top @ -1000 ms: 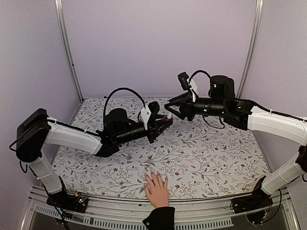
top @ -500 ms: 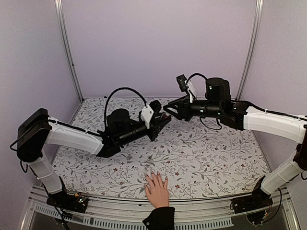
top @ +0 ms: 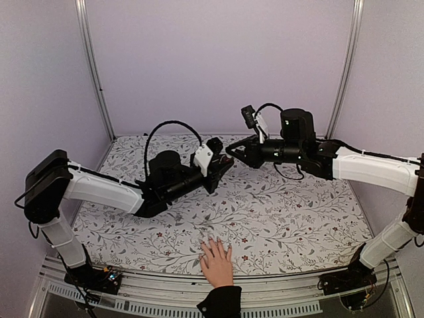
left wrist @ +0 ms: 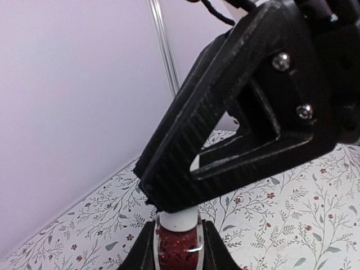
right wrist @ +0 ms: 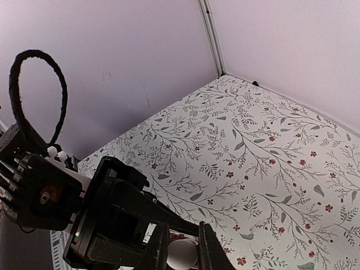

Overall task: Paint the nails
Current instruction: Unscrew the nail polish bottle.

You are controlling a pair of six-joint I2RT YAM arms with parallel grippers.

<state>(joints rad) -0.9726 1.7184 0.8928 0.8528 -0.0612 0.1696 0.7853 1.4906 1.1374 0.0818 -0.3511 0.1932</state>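
Note:
A light-skinned hand (top: 216, 263) with a black cuff lies flat at the table's near edge. Its nails (top: 213, 242) are too small to make out. High above the table's middle, my left gripper (top: 226, 163) is shut on a small dark-red bottle (left wrist: 176, 251), gripping its glass sides. The bottle's white cap (right wrist: 183, 255) points at my right gripper (top: 231, 151), which is shut on the cap. In the left wrist view the right gripper's black fingers (left wrist: 225, 129) cover the top of the white cap (left wrist: 177, 220). Both grippers are far from the hand.
The table (top: 291, 212) carries a white cloth printed with leaves and red flowers. Purple walls and two metal posts (top: 93, 66) close in the back and sides. A black cable loop (top: 171, 126) arches over the left arm.
My right gripper has moved left onto the bottle's cap and closed on it. The left gripper has turned and shifted a little with the bottle; the hand has stayed put.

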